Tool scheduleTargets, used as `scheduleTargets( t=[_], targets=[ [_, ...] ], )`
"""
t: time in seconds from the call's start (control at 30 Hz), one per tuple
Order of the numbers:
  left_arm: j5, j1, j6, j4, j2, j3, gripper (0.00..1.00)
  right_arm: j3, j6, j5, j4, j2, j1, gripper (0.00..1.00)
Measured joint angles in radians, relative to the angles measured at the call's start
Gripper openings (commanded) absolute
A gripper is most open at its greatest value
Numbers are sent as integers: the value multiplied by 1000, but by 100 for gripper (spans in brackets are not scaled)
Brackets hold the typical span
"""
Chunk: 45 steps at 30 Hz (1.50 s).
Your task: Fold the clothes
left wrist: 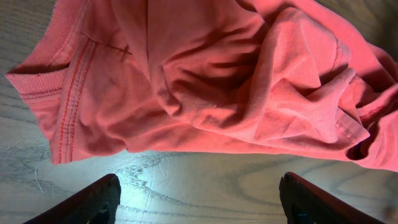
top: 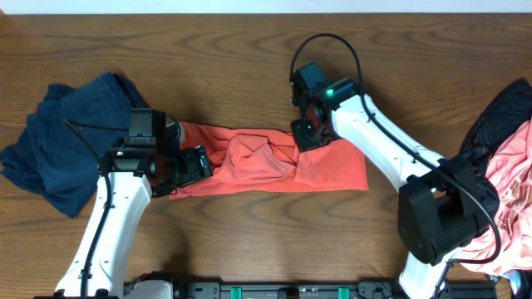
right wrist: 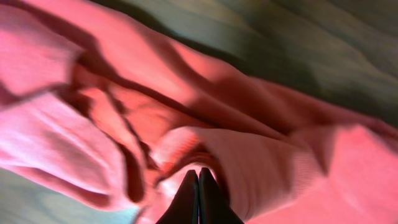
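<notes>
Overhead: the orange-red T-shirt (top: 332,170) lies mid-table (top: 249,50), bunched into a long band running left to right with a rumpled hump in the middle. The left gripper (top: 195,164) sits at its left end and the right gripper (top: 306,133) on its upper edge, right of the hump. A navy garment (top: 58,145) is heaped far left, and pink and black garments (top: 511,162) are piled at the right edge, the latter well apart from the shirt.

Left wrist: my jaws stand wide over bare wood, with nothing between them. The shirt's edge is just ahead of the fingertips (left wrist: 109,186). A stitched hem (left wrist: 71,93) shows on the left.

Right wrist: the fingers (right wrist: 189,199) are pressed together, tips down at a crease. I can't tell whether any cloth is caught between them.

Handling, my call: thin, light, limp knit. It will sag and drag, won't hold its shape, and there's no breakage risk. I'd best pinch it at the hems or corners, where the doubled, stitched cloth is thicker, not on the loose hump.
</notes>
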Motion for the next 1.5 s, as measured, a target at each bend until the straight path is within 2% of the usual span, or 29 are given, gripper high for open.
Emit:
scheduleTargets(
  t=[0.2, 0.37, 0.43, 0.63, 0.77, 0.87, 1.07, 1.23, 1.37, 1.5],
  targets=[
    [0, 0, 0, -1, 0, 0, 83, 0, -132, -118, 77, 0, 52, 1],
    [0, 0, 0, -1, 0, 0, 83, 1, -175, -138, 27, 0, 96, 1],
    [0, 0, 0, -1, 0, 0, 84, 7, -171, -119, -10, -2, 95, 1],
    [-1, 0, 12, -1, 0, 0, 94, 17, -95, 24, -116, -76, 65, 2],
    [-57, 0, 37, 0, 2, 0, 100, 30, -39, 113, -211, -148, -3, 13],
    [-109, 0, 53, 16, 29, 0, 98, 36, -20, 142, -272, -161, -72, 17],
    [-151, 0, 108, 117, 193, 0, 98, 36, -6, 142, -332, -160, -177, 17],
    [-209, 0, 140, 242, 314, -1, 98, 36, -3, 139, -356, -160, -200, 17],
    [-258, 0, 150, 315, 323, -2, 98, 36, -3, 137, -354, -160, -200, 17],
    [-275, 0, 158, 326, 325, -2, 98, 36, -3, 135, -348, -160, -200, 18]
  ],
)
